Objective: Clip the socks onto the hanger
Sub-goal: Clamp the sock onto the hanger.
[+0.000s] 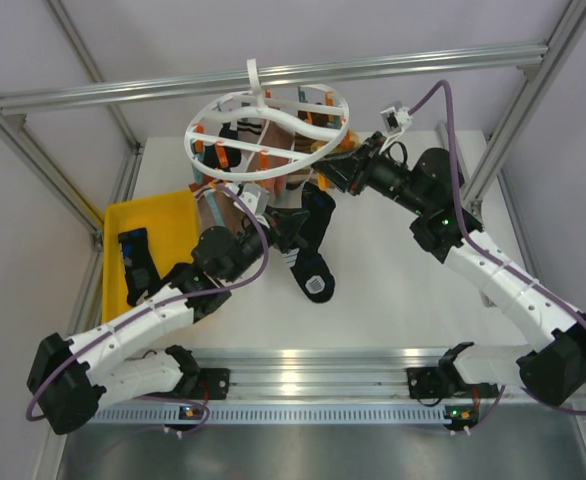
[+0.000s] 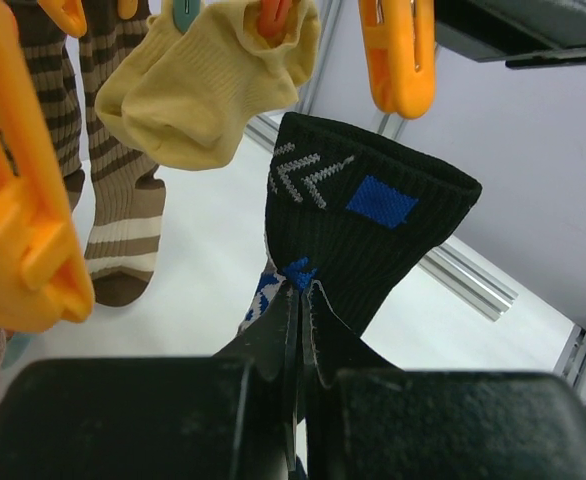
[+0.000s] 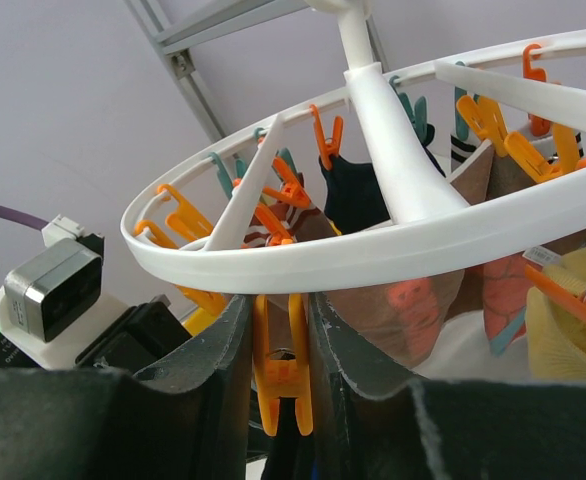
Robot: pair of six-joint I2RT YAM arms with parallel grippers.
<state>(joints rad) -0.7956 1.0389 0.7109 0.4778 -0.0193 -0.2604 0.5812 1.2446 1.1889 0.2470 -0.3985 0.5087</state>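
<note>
The round white hanger hangs over the back of the table with orange and teal clips on its rings. Several socks hang clipped to it, among them a yellow sock and brown striped ones. My left gripper is shut on a black sock with a blue patch, its cuff raised under an orange clip. From above, this sock hangs down in the air from the left gripper. My right gripper is shut on an orange clip just under the outer ring.
A yellow tray sits at the left of the table with a dark sock in it. Aluminium frame posts stand around the table. A large orange clip hangs close to the left wrist camera.
</note>
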